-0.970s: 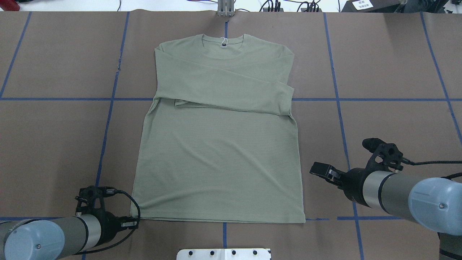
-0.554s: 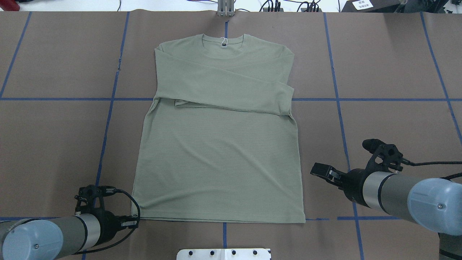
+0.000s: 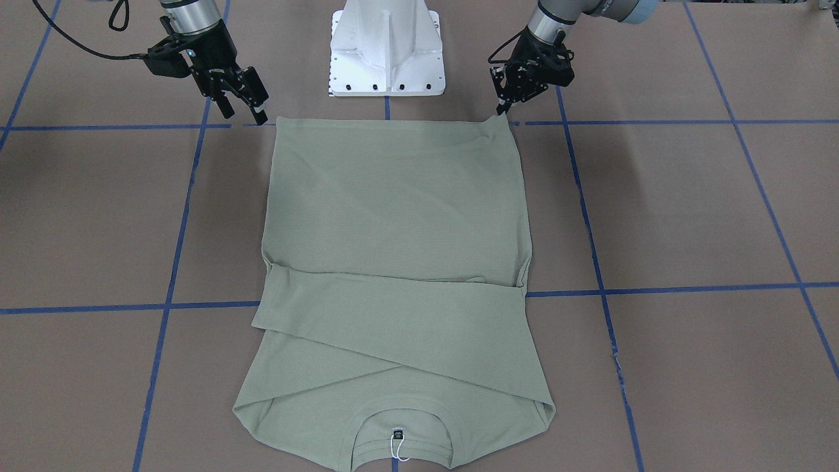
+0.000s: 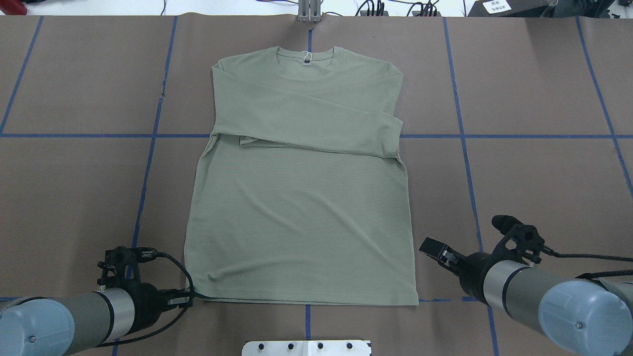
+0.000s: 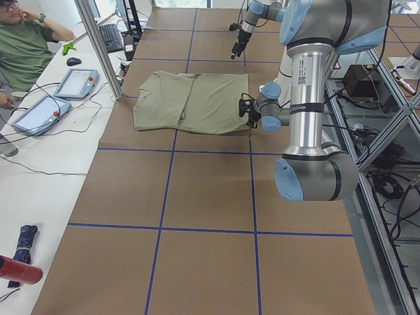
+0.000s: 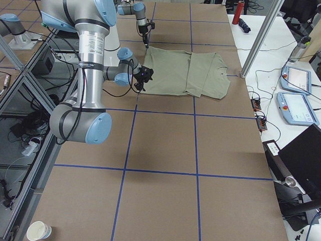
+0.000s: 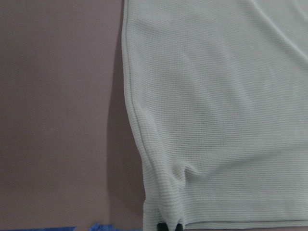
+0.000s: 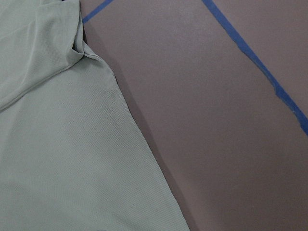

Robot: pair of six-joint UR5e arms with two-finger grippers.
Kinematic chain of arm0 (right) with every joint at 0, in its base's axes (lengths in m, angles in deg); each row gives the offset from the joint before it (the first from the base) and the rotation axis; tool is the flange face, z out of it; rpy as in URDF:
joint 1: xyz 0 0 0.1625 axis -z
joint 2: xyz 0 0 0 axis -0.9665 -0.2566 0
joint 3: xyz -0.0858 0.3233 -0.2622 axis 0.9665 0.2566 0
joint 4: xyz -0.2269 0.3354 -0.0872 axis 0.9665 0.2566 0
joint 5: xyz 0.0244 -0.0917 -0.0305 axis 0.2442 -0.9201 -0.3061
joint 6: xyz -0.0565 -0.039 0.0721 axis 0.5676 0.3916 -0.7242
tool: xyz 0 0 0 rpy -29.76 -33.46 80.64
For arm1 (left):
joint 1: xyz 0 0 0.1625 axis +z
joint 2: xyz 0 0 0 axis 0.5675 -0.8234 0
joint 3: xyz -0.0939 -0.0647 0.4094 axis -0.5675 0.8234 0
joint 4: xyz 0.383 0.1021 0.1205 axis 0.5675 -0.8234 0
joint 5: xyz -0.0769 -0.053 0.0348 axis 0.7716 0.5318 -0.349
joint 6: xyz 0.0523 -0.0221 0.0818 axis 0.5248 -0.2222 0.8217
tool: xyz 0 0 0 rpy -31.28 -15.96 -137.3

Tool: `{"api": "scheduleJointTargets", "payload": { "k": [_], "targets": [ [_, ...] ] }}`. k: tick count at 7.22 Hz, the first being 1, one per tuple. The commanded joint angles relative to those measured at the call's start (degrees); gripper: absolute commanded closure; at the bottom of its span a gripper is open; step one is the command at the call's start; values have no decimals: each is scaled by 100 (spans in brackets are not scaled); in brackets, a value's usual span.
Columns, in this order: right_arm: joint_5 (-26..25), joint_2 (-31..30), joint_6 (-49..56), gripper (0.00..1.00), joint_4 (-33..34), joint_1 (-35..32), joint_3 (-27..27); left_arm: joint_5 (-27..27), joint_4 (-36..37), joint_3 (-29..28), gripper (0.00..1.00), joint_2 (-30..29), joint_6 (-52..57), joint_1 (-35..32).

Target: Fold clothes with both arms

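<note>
The pale sage-green shirt (image 4: 301,198) lies flat on the brown table, collar at the far side, with both sleeves folded across the chest (image 3: 393,314). My left gripper (image 4: 189,296) is low at the near-left hem corner (image 3: 501,110) and shut on it. In the left wrist view the fabric (image 7: 216,120) puckers around the fingertips (image 7: 169,226). My right gripper (image 4: 431,248) stands open just right of the near-right hem corner (image 3: 244,108), with nothing between its fingers. The right wrist view shows only the shirt's side edge (image 8: 62,159) and bare table.
The white pedestal base (image 3: 387,52) stands at the table's near edge between the arms. Blue tape lines (image 4: 465,136) cross the brown table cover. A metal post (image 4: 309,12) stands past the collar. A person (image 5: 26,46) sits at a side desk with tablets (image 5: 75,82).
The right gripper has moved back toward the robot along the shirt's right edge. The left gripper shifted slightly, and the near-left hem corner has drawn in a little and puckered.
</note>
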Motion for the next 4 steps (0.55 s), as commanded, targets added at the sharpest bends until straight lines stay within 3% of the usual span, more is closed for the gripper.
{"api": "scheduleJointTargets", "payload": {
  "k": [1, 2, 3, 4],
  "targets": [
    [-795, 69, -381, 10, -5, 665, 174, -232, -1, 142, 100, -2, 0, -7],
    [-1052, 191, -372, 11, -5, 833, 428, -295, -1, 160, 100, -2, 0, -7],
    [-1115, 244, -363, 30, -5, 991, 578, -304, -1, 204, 100, 7, 0, -7],
    [-1116, 340, -363, 32, -5, 1036, 710, -339, -1, 213, 100, 16, 0, -7]
  ]
}}
